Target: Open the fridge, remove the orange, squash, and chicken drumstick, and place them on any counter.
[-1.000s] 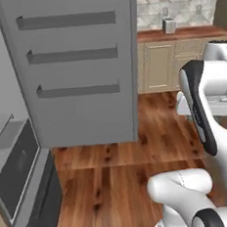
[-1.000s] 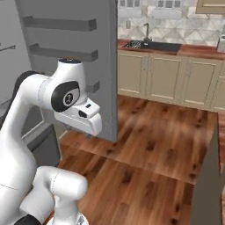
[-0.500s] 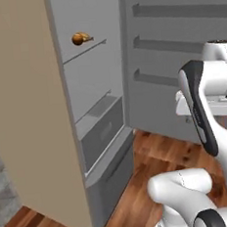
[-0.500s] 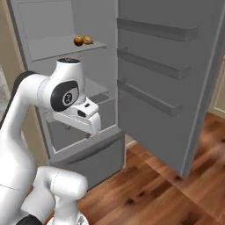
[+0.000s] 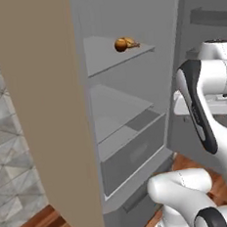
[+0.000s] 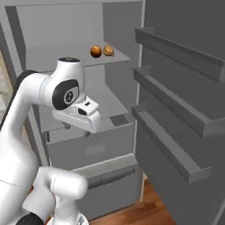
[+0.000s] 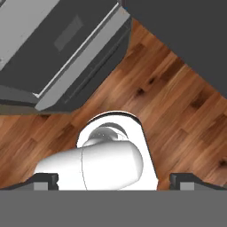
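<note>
Wood floor below; tall matte grey fridge (image 6: 88, 52) stands open. Round orange fruit (image 6: 96, 51) and golden-brown chicken drumstick (image 6: 108, 51) sit on upper shelf. Fingers (image 7: 113, 181) spread, empty. No item removed yet.

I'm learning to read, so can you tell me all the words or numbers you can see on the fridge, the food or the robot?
None: there are no words, numbers or signs to read.
The fridge walls, shelves and open door are plain grey.
The orange and the chicken drumstick on the shelf have no stickers.
The robot arm has a small round mark on its dark joint, too blurred to read.
</note>
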Motion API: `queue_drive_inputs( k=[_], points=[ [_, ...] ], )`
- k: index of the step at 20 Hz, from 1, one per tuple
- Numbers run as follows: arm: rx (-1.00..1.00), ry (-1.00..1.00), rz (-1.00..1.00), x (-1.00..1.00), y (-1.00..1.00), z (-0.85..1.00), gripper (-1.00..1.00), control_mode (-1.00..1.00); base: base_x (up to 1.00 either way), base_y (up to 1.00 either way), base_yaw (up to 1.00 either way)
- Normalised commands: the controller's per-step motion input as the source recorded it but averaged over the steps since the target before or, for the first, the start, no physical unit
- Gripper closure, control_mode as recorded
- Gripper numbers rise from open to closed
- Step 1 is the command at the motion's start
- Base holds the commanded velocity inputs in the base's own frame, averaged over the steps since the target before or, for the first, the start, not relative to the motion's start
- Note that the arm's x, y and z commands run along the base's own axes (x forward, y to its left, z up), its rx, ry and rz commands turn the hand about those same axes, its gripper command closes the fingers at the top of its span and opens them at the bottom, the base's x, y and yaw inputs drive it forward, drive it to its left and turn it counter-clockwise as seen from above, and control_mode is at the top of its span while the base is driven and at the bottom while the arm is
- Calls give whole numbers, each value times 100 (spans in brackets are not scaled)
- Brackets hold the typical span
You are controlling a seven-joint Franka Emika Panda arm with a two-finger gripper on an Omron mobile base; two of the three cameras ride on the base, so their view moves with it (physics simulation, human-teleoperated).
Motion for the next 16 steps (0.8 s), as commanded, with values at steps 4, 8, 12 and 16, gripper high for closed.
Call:
queue_drive_inputs(
  k=[4,8,12,16],
  points=[
    [0,0,0,0,0,0,-100,100,71,-16,57],
    [0,0,0,0,0,0,-100,100,75,-2,59],
    [0,0,0,0,0,0,-100,100,75,0,46],
    [0,-15,7,8,-23,30,-100,-100,12,-1,7]
  ],
)
